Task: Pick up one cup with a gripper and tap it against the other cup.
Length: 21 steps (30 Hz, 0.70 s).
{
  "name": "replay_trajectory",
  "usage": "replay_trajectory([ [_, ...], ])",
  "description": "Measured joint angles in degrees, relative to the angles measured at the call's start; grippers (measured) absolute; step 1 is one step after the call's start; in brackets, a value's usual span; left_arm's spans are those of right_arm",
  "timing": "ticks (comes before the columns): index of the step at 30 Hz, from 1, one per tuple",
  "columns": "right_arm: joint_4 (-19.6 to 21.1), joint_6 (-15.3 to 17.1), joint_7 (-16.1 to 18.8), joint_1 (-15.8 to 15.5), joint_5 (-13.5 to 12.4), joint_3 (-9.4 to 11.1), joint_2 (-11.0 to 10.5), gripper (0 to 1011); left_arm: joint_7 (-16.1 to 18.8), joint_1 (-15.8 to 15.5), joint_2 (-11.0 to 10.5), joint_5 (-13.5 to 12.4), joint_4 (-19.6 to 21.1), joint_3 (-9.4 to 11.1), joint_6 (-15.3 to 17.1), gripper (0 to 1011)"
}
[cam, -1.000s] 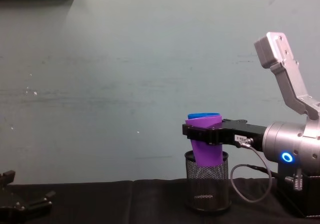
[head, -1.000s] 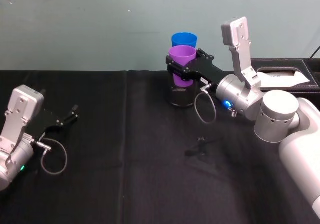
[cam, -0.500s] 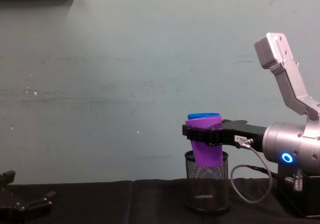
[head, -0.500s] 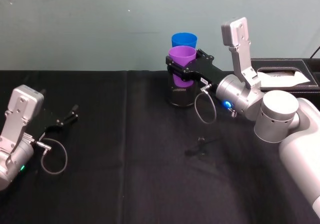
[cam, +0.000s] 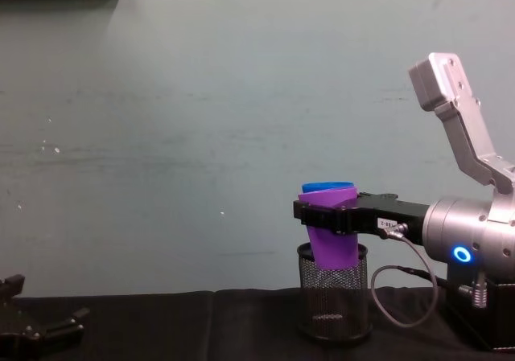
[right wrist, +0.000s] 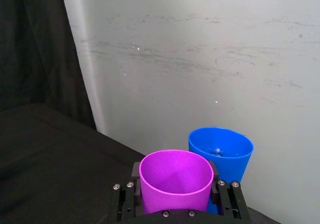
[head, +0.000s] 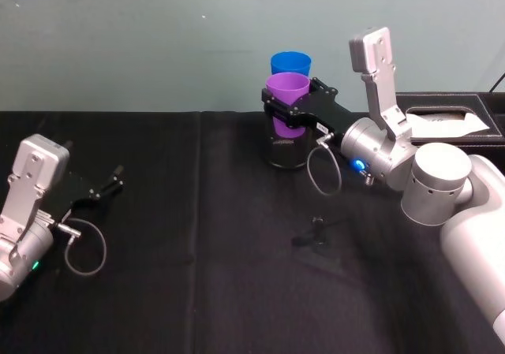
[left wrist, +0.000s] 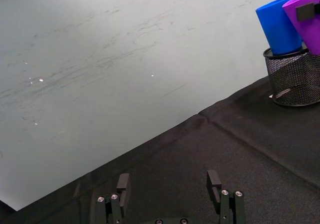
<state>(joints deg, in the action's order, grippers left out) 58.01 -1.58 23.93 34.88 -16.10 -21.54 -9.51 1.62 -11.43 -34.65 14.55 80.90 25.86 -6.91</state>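
Our left gripper [head: 115, 180] rests low over the black tablecloth [head: 205, 291] at the left side of the table, well apart from both cups. In the left wrist view its 2 fingers [left wrist: 122, 183] stand wide apart with nothing between them [left wrist: 168, 184], and from the chest it shows at the bottom left corner [cam: 44, 329].

Moving toward the middle, near the back edge of the table by the pale wall, we see a black mesh pen holder [head: 286, 155] standing upright on the cloth. The blue cup [head: 290, 62] sits in it on the wall side, upright, with its rim well above the mesh [left wrist: 279, 27].

Just in front of it is the purple cup [head: 288, 87], clamped at its upper part by our right gripper [head: 290, 108], which reaches in from the right. In the right wrist view the 2 black jaws press on opposite sides of the purple cup [right wrist: 175, 181], with the blue cup [right wrist: 222, 151] right behind it. From the chest the purple cup [cam: 331, 248] leans a little, its base hanging just in front of the holder's rim [cam: 334, 301], while the blue rim [cam: 322, 186] peeks over it. The cups are side by side, but we cannot tell whether they touch.

Farther right and nearer to us, 1 small black clamp [head: 316, 232] lies on the cloth. At the far right stands a black box [head: 446, 102] holding white paper.
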Motion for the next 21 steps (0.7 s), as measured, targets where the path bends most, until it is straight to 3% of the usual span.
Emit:
replay_trajectory([
  [21,0.0,0.0,0.0,0.0,0.0,0.0,0.0,747,0.0,0.0,0.0,0.0,0.0,0.0,0.0,1000],
])
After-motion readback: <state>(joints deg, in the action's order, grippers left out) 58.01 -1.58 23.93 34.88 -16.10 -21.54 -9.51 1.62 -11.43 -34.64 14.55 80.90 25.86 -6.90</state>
